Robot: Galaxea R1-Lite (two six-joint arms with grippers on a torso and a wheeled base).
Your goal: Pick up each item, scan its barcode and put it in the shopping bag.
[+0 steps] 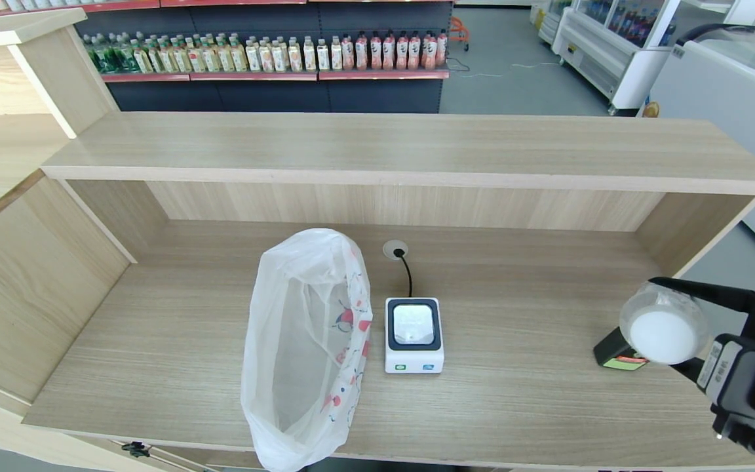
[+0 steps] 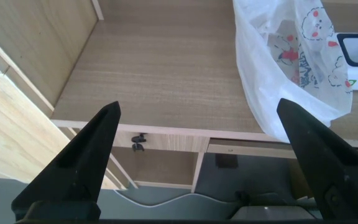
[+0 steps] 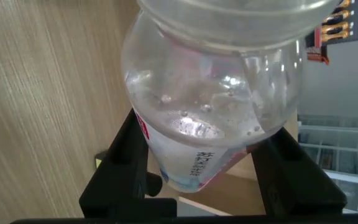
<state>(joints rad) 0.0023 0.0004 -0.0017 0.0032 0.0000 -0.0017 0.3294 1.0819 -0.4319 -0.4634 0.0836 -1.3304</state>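
Clear plastic bottle with white cap point(image 1: 663, 330) held up at the far right of the counter, well right of the scanner.

Right gripper point(image 3: 209, 171) clamped on the bottle, one black finger on each side; bottle is clear of the counter top, white cap end facing the head camera, red-and-white label visible on its side. Small dark box with green and red label point(image 1: 617, 358) lies on the light wood counter point(image 1: 522, 308) just below the bottle. White tabletop scanner with dark-framed window point(image 1: 414, 334) mid-counter. White printed plastic shopping bag point(image 1: 305, 347) just left of the scanner, mouth open, hanging over the front edge. Left gripper point(image 2: 197, 109) spread wide, holding nothing, off the front edge, left of the bag.
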